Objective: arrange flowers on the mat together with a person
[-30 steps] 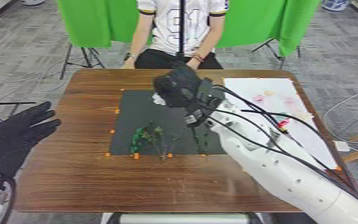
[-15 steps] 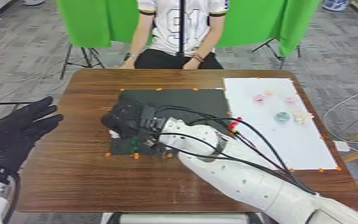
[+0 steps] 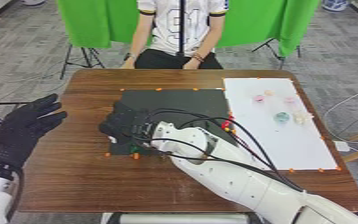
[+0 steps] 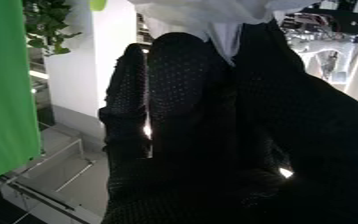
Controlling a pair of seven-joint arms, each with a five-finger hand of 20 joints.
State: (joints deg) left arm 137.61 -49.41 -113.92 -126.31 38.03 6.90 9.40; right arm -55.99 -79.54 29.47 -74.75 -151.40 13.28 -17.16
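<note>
- Head view: right hand (image 3: 125,122) low over the left part of the flat, dark mat (image 3: 193,100). Left hand (image 3: 20,127) beside the wooden table (image 3: 149,187), fingers loosely spread.
- Right wrist view: white flower (image 4: 206,11) clamped between thumb and fingertips, its folds thin and ruffled. Appears to be fabric: light, soft, easily creased; best held at its base. Glove (image 4: 177,75): black, perforated weave.

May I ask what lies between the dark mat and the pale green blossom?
In the head view, white sheet, with a red-and-yellow item at its edge.
</note>
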